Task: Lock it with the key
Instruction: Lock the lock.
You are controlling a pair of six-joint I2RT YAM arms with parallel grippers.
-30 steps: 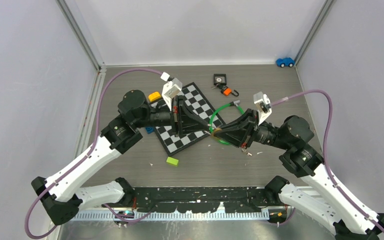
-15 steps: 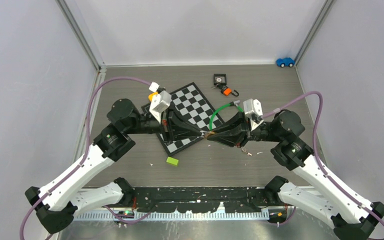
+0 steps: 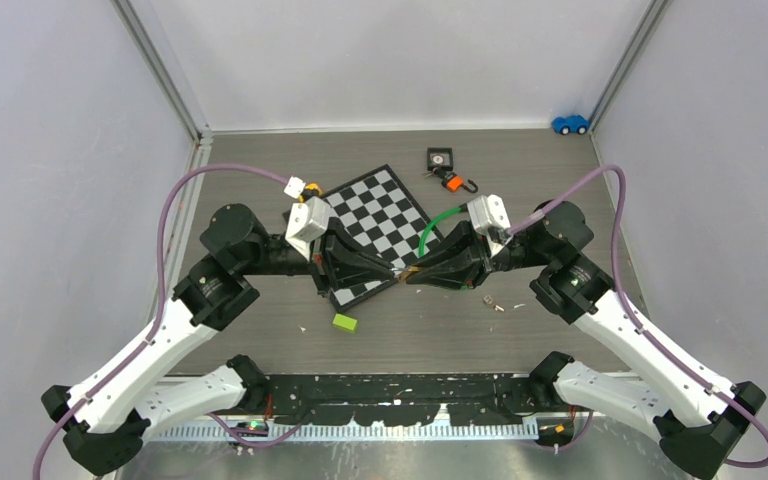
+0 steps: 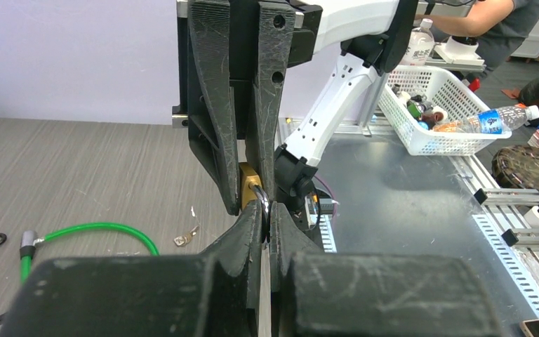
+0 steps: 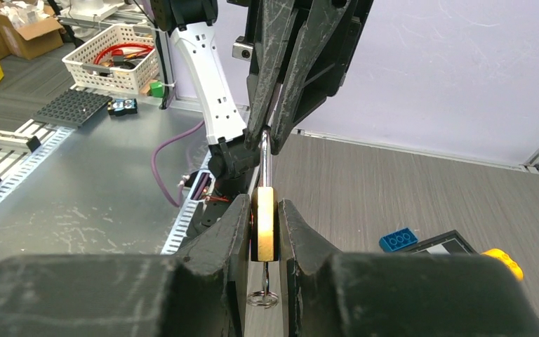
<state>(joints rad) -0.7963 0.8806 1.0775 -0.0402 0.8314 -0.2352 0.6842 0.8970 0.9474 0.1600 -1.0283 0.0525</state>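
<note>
Shifted slightly sideways over the last second, still nose against nose just off the chessboard's near corner.

Nearest: right gripper [image 5: 263, 208] narrowed around the brass body of the padlock [image 5: 264, 228], held edge-up in the air. Left gripper [image 4: 265, 223] pinched fully shut on the steel shackle [image 5: 267, 158]. Dangling free under the body, a key ring [image 5: 262, 300] (key presumably seated in the keyway, blade hidden).

Judged step: seating the shackle, then turning the key. To do it well:
- Keep the right grip square on the body.
- Push the shackle straight along its own line, without twist.
- Only then release and take the key by its bow, not by the loose ring.
- Watch for the body pivoting between the pads.

Further out: grey wood-grain table [image 3: 560, 190], with a green cable [image 3: 434, 226] curving beside the board. Green block [image 3: 344, 322] toward the front, orange carabiner [image 3: 454, 183] farther back, blue toy car [image 3: 569, 124] in the far right corner.

Beyond: plain pale walls. Past the table front, metal benches with white baskets [image 4: 449, 116] of oddments.
</note>
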